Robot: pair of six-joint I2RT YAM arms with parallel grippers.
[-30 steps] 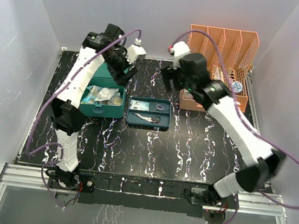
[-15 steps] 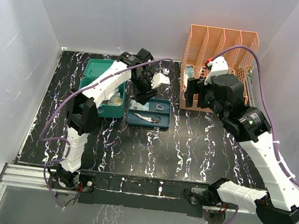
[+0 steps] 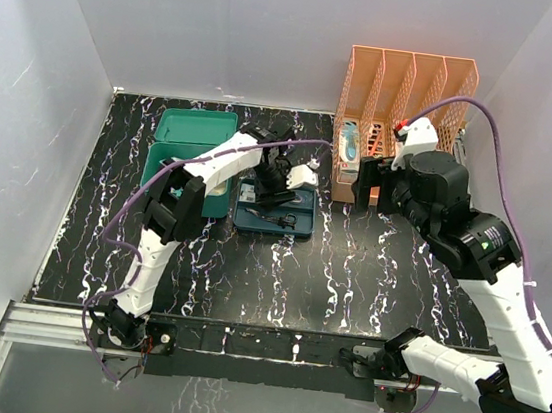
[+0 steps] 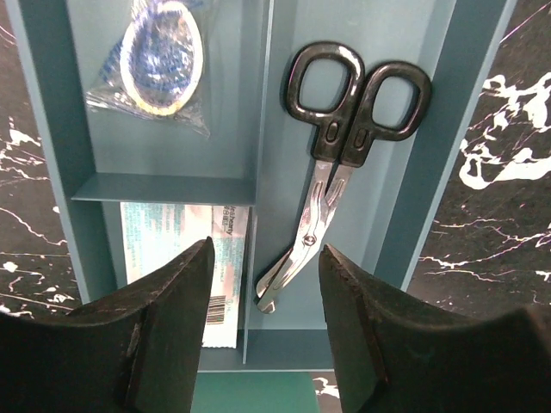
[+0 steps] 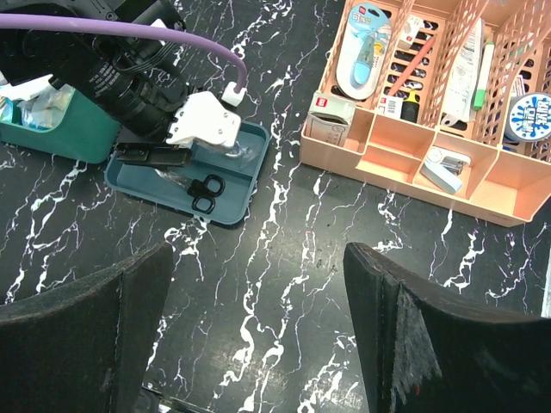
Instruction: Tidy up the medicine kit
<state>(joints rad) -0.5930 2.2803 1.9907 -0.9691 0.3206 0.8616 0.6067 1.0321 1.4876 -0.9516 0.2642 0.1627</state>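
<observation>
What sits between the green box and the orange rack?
The flat blue tray holding scissors, with the left gripper over it, in the top view.

black white-veined marble tabletop (image 3: 368,278) – plain pale walls (image 3: 228,19) at 9, 12 and 3 o'clock, metal rail (image 3: 256,365) at 6 – even light.

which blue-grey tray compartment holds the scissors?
The long compartment, with black-handled metal scissors; the two short ones hold a bagged blue-white roll and a paper packet.
</observation>
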